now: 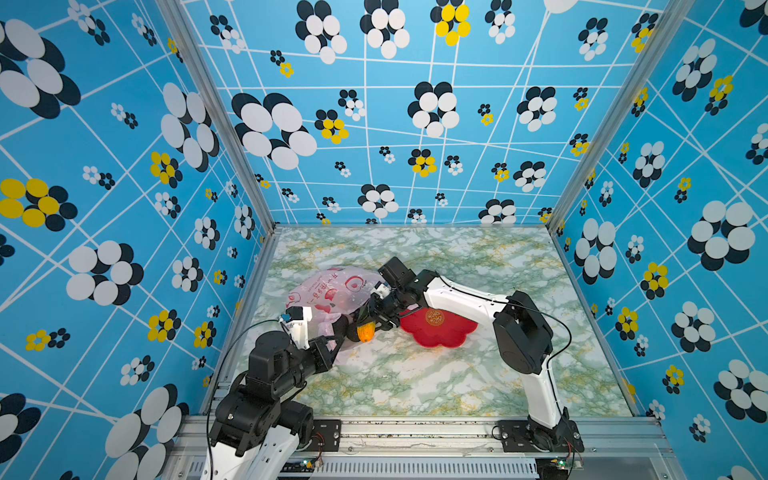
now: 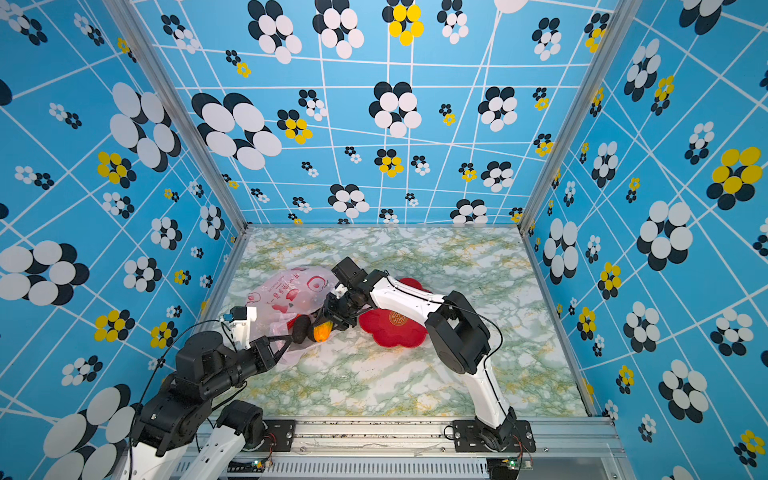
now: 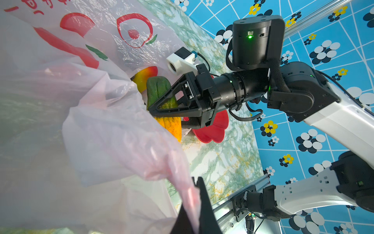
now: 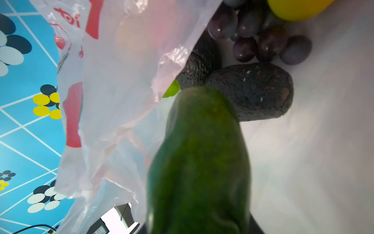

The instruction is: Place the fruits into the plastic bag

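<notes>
At the pink bag (image 1: pixel 328 291), pinched by the left gripper (image 1: pixel 340 337), a green-to-orange oblong fruit (image 1: pixel 365 333) is clamped by the right gripper (image 1: pixel 369 321)

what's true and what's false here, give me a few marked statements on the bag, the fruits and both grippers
1. The right gripper holds the oblong fruit at the bag's mouth. True.
2. The left gripper is open and holds nothing. False: it is shut on the edge of the plastic bag.
3. The grapes and a dark avocado lie inside the bag. True.
4. Several fruits lie on the red dish. False: no fruit shows on it.
</notes>
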`<state>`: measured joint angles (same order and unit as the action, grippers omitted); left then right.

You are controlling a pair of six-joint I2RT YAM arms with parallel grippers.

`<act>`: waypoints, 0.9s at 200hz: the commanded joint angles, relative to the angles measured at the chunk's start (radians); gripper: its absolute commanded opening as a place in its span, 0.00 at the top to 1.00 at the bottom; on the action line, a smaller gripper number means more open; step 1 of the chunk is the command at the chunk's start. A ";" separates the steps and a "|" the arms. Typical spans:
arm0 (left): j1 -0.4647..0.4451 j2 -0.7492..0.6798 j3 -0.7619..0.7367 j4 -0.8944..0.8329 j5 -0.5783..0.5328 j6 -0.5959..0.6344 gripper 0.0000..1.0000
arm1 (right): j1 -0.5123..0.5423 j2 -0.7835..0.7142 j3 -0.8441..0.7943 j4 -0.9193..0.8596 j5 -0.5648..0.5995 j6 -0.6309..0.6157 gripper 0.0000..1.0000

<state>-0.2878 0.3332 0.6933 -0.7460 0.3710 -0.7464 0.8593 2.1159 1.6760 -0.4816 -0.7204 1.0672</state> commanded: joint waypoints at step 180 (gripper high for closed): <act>0.008 0.000 -0.002 -0.013 0.052 0.068 1.00 | 0.058 0.344 0.484 -0.321 -0.070 -0.136 1.00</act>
<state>-0.2878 0.3260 0.6930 -0.7792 0.4030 -0.7071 0.9199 2.3966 2.0342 -0.6991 -0.7769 0.9718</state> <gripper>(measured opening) 0.045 0.381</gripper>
